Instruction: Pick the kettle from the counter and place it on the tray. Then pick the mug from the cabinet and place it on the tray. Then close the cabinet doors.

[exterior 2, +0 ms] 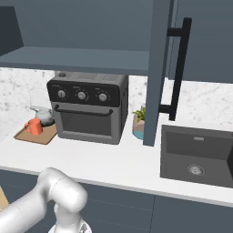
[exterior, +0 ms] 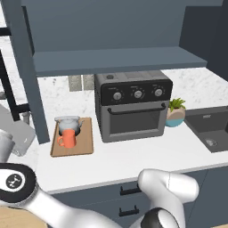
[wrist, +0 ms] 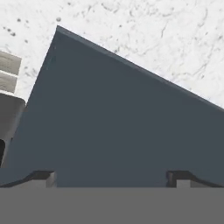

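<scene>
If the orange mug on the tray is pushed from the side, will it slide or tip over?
The mug is short, wide and upright, so it would probably slide rather than tip. The tray looks flat with a low rim, which may stop it. The kettle sits close behind, so a backward push would likely bump it.

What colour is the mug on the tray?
Orange; the mug shows best in the left base view.

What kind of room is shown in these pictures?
Most likely a kitchen: a toaster oven stands on a white counter, a dark sink is set into it, and a wall cabinet hangs above.
</scene>
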Motion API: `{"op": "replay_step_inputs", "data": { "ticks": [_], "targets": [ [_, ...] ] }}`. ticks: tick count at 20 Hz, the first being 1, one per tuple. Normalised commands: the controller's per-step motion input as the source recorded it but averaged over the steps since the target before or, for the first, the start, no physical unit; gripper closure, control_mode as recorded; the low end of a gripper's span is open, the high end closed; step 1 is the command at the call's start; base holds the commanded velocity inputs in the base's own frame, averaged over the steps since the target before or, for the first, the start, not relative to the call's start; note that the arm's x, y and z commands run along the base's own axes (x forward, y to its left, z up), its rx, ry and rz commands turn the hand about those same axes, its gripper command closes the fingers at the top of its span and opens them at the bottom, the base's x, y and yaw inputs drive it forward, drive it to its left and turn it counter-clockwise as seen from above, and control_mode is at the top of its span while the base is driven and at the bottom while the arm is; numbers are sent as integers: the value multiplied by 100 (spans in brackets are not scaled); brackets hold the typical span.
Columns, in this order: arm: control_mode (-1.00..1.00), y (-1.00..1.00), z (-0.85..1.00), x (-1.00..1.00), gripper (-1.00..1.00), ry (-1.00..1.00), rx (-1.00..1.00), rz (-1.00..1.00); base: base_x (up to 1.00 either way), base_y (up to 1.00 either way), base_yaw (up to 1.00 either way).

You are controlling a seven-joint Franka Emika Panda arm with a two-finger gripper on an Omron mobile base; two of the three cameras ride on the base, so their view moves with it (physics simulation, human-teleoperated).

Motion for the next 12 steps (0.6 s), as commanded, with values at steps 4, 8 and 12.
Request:
{"op": "replay_step_inputs", "data": {
  "ticks": [4,8,12],
  "targets": [
    [-100,-83,48,0,-100,17,12,0,0,0,0],
    [-100,-89,43,5,-100,25,8,2,0,0,0],
    [-100,-88,27,18,-100,29,3,6,0,0,0]
  ]
}}
